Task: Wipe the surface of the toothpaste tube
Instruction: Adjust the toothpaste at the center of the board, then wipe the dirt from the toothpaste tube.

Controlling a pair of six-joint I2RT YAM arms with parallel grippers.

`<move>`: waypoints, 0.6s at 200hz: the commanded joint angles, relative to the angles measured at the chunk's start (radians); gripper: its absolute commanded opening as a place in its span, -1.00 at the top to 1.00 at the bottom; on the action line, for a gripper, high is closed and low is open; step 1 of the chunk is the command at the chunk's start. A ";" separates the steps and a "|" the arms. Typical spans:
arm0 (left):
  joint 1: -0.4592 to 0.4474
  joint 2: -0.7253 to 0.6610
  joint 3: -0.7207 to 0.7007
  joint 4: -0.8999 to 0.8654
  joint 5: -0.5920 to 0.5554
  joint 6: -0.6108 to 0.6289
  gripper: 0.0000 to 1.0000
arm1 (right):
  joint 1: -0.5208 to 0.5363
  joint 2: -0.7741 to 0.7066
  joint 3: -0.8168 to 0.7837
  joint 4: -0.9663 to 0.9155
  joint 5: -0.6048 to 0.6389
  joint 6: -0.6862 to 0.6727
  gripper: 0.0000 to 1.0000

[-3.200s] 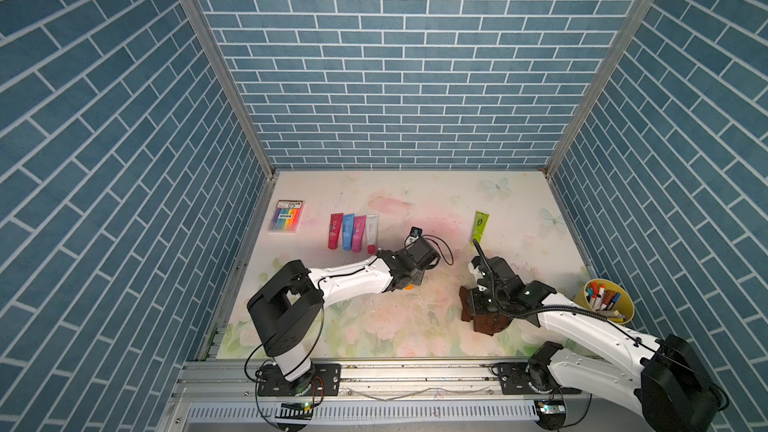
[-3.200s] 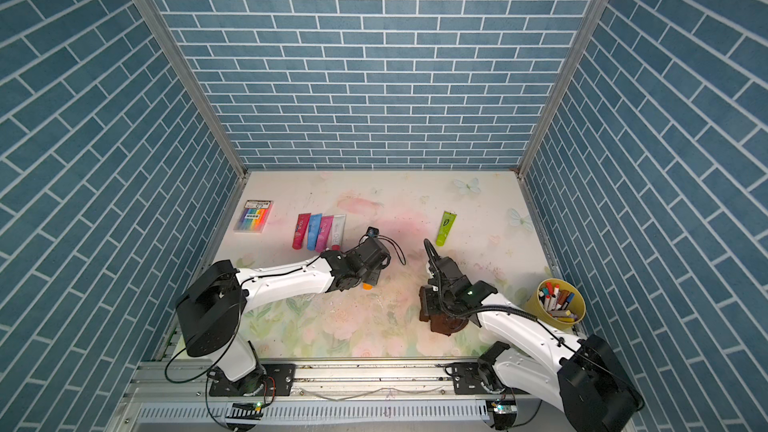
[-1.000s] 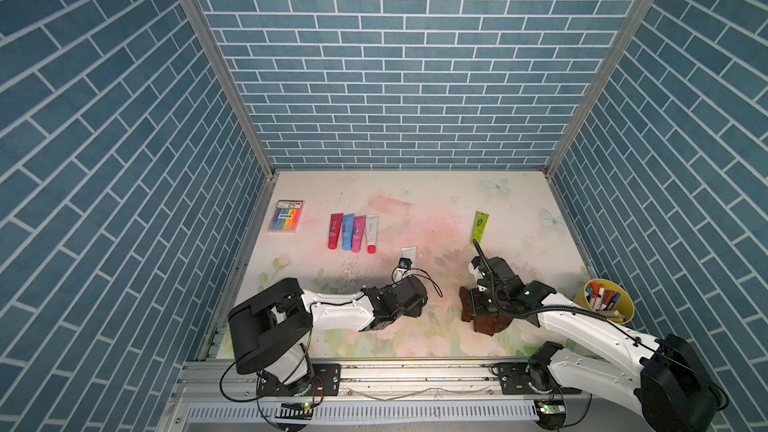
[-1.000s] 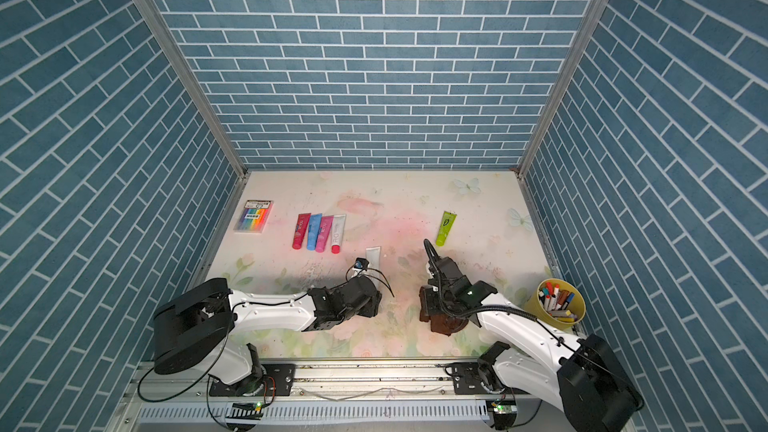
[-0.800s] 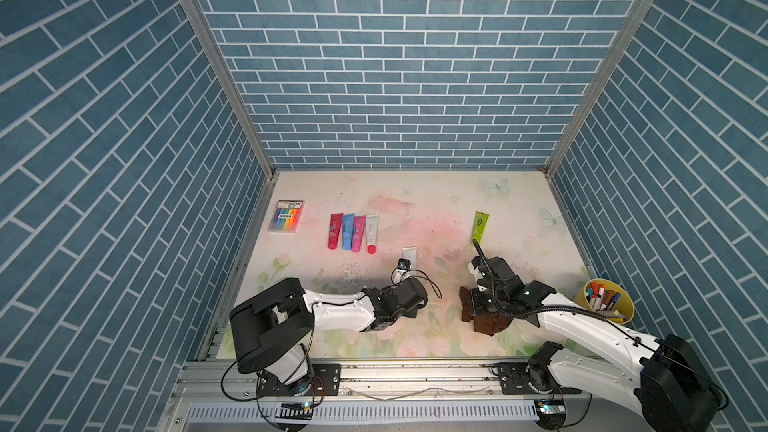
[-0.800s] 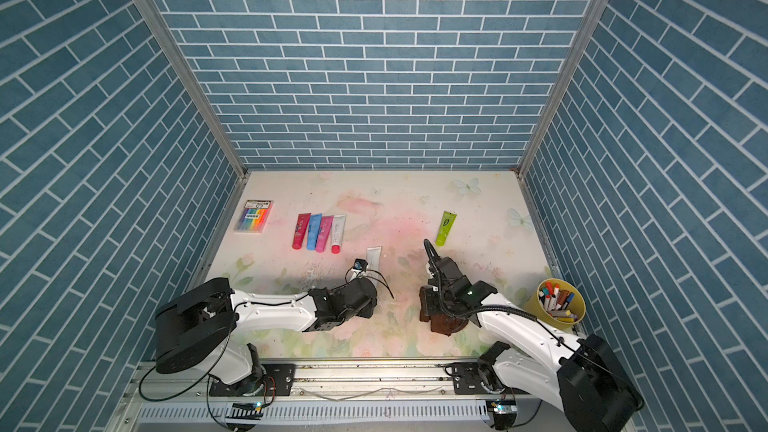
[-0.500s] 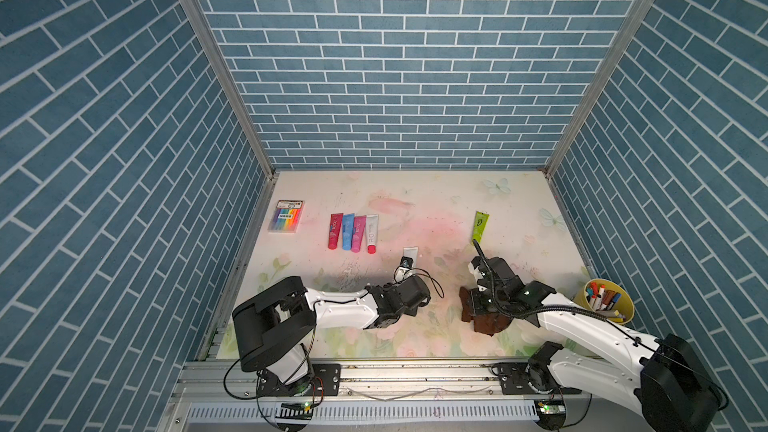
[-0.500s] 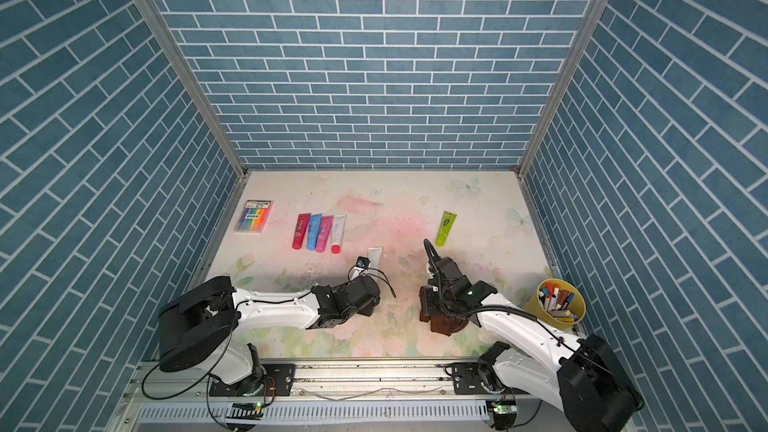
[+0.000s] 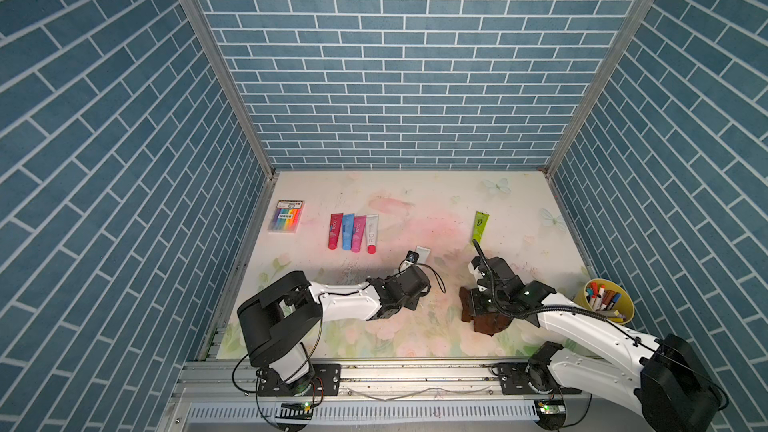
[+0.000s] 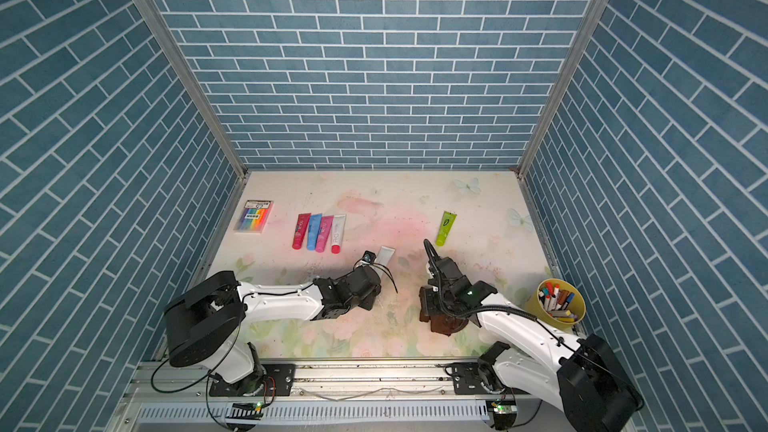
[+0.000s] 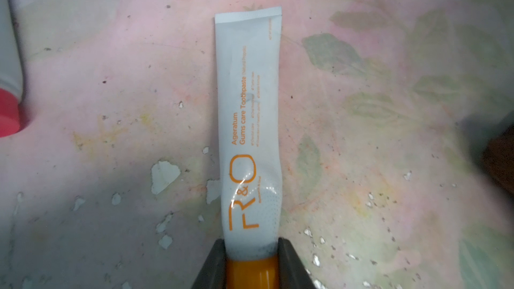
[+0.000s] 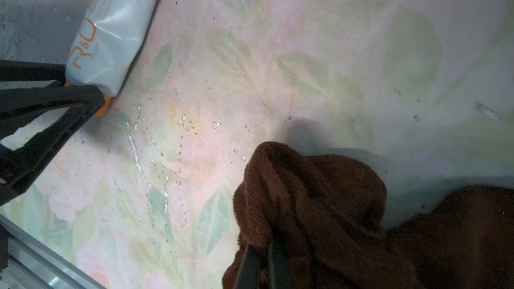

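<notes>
2 grippers sit low over the flowered table (image 9: 415, 201), and we take them from left to right. The left gripper (image 11: 250, 246) is clamped on the toothpaste tube (image 11: 250, 123). In the left wrist view its 2 dark fingers (image 11: 215, 265) press on both sides of the tube where the white body meets the orange cap. The tube lies flat near the middle of the table with its crimped tail pointing away from the robot. In both top views only that tail shows beyond the gripper. The right gripper (image 12: 264, 257) is closed on the brown cloth (image 12: 319, 196). Its fingers are nearly together with a fold pinched between them, and the rest of the cloth is bunched on the table. Cloth and tube are apart, with bare table between them.

Counting from the left, we see 1 pack of coloured pens (image 9: 286, 216) and 1 row of 4 tubes (image 9: 347, 232) lying side by side: red, blue, pink, and white with a red cap. Then come the 1 white tube in the left gripper, 1 green tube (image 9: 480, 226) beyond the right gripper, 1 brown cloth, and 1 yellow cup (image 9: 580, 303) of markers at the right edge. We count 6 tubes in all.
</notes>
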 commanded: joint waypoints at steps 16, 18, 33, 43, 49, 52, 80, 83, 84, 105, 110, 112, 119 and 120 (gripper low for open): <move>-0.015 -0.016 -0.026 0.031 0.179 0.210 0.64 | 0.003 0.001 0.058 -0.002 -0.029 -0.072 1.00; -0.019 -0.018 -0.031 0.033 0.183 0.217 0.64 | 0.003 0.004 0.063 0.004 -0.032 -0.072 1.00; -0.035 -0.043 -0.067 0.048 0.182 0.243 0.63 | 0.004 0.040 0.094 0.049 -0.054 -0.072 1.00; -0.035 -0.062 -0.096 0.070 0.190 0.244 0.63 | 0.004 0.075 0.119 0.068 -0.055 -0.073 1.00; -0.037 -0.074 -0.114 0.084 0.198 0.244 0.63 | 0.004 0.099 0.136 0.074 -0.055 -0.077 1.00; -0.040 -0.080 -0.122 0.090 0.200 0.243 0.63 | 0.005 0.110 0.144 0.079 -0.053 -0.079 1.00; -0.050 -0.139 -0.182 0.125 0.214 0.249 0.63 | 0.004 0.208 0.217 0.128 -0.056 -0.094 1.00; -0.051 -0.143 -0.188 0.130 0.215 0.250 0.63 | 0.005 0.220 0.224 0.134 -0.053 -0.096 1.00; -0.051 -0.145 -0.190 0.132 0.215 0.250 0.63 | 0.005 0.224 0.226 0.136 -0.054 -0.097 1.00; -0.054 -0.164 -0.209 0.153 0.224 0.256 0.63 | 0.004 0.314 0.266 0.173 -0.042 -0.116 1.00; -0.056 -0.161 -0.208 0.154 0.223 0.256 0.63 | 0.006 0.331 0.268 0.192 -0.044 -0.118 1.00; -0.056 -0.160 -0.208 0.155 0.222 0.256 0.63 | 0.006 0.338 0.268 0.198 -0.046 -0.118 1.00; -0.057 -0.153 -0.206 0.155 0.224 0.258 0.63 | 0.006 0.356 0.268 0.222 -0.052 -0.118 1.00; -0.057 -0.151 -0.206 0.155 0.224 0.259 0.63 | 0.006 0.358 0.268 0.225 -0.054 -0.117 1.00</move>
